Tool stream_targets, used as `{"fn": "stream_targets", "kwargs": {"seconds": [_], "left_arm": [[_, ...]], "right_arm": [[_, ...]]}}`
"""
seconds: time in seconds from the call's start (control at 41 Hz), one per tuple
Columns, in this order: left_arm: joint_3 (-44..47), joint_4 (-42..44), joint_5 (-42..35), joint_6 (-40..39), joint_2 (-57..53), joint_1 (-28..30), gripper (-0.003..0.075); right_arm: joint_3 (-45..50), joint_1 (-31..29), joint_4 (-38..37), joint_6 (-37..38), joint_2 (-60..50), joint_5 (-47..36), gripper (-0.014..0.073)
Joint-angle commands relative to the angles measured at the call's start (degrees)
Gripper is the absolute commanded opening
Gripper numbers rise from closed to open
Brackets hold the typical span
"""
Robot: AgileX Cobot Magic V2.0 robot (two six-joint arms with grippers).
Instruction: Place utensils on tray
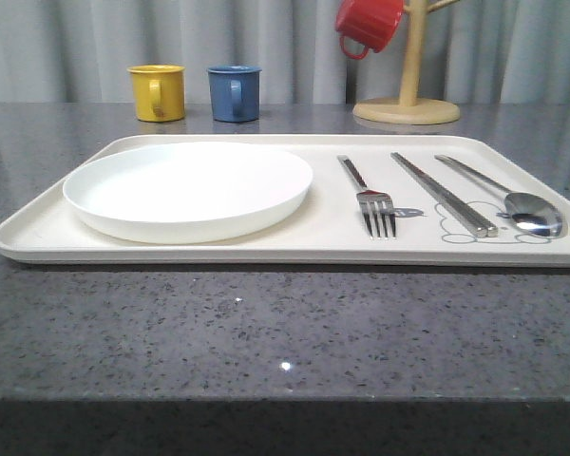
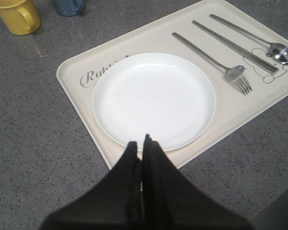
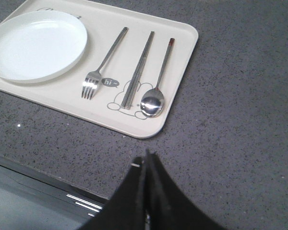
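Your left tool (image 2: 143, 143) is closed, empty, over the worktop in front of the tray; right tool (image 3: 146, 160) closed, empty, over worktop (image 3: 240, 120) near the tray (image 3: 182, 62) holding fork (image 3: 103, 62), chopsticks (image 3: 138, 69), spoon (image 3: 156, 93).

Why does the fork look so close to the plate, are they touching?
Apart. The right wrist view shows a strip of bare tray between the fork and the plate.
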Motion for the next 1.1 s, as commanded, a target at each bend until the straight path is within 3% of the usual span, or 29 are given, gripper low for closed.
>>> {"fn": "stream_targets", "kwargs": {"seconds": [0.0, 0.098, 0.171, 0.317, 0.439, 0.757, 1.074], "left_arm": [[-1.0, -0.8, -4.5, -0.6, -1.5, -0.7, -0.002], [2.4, -0.9, -7.5, -0.6, -5.1, 2.5, -0.002], [7.5, 0.0, -12.9, -0.6, -9.1, 8.0, -0.002], [25.4, 0.0, -28.0, -0.6, -21.3, 19.2, -0.002], [37.8, 0.0, -36.3, -0.6, -31.0, 24.1, -0.002], [54.0, -1.1, -46.0, -0.6, -45.6, 26.9, -0.002], [54.3, -1.1, -48.9, -0.6, -45.6, 28.5, -0.002]], "right_arm": [[-1.3, 0.2, 0.5, 0.2, 0.6, -4.3, -0.0067], [-1.3, 0.2, 0.6, 0.2, 0.6, -4.3, -0.0067], [-1.3, 0.2, 0.6, 0.2, 0.6, -4.3, -0.0067], [-1.3, 0.2, 0.6, 0.2, 0.6, -4.3, -0.0067], [-1.3, 0.2, 0.6, 0.2, 0.6, -4.3, -0.0067], [-1.3, 0.2, 0.6, 0.2, 0.6, -4.3, -0.0067], [-1.3, 0.2, 0.6, 0.2, 0.6, -4.1, -0.0067]]}}
